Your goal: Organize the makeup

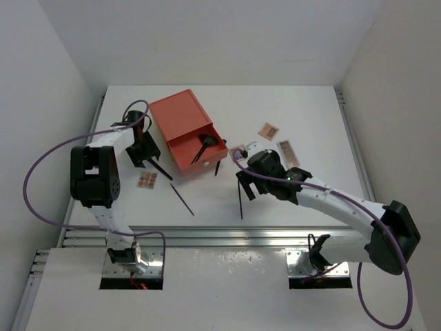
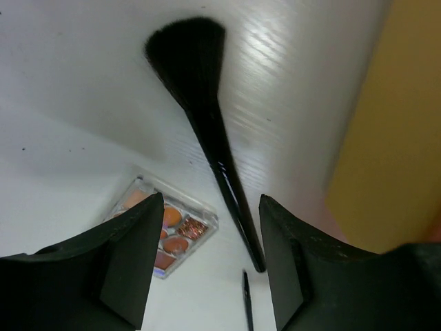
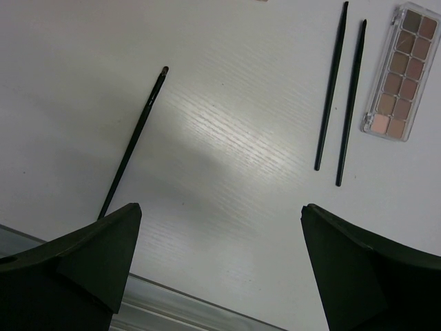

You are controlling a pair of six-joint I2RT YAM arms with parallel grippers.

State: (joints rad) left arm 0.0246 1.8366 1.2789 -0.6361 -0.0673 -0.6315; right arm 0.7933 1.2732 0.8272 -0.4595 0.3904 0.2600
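Note:
My left gripper is open and empty, low over the table left of the box. In the left wrist view a black flared brush lies between and beyond its fingertips, with a multicoloured palette and a thin stick's tip nearby. The top view shows that palette and a thin stick. Another flared brush lies in the open drawer. My right gripper is open and empty above the table. Its wrist view shows one stick, two parallel sticks and a pink-brown palette.
The orange-red box stands at the table's middle back, its drawer pulled out toward the front. Its yellow side is close on the left gripper's right. Two small palettes lie right of the box. A metal rail runs along the near edge.

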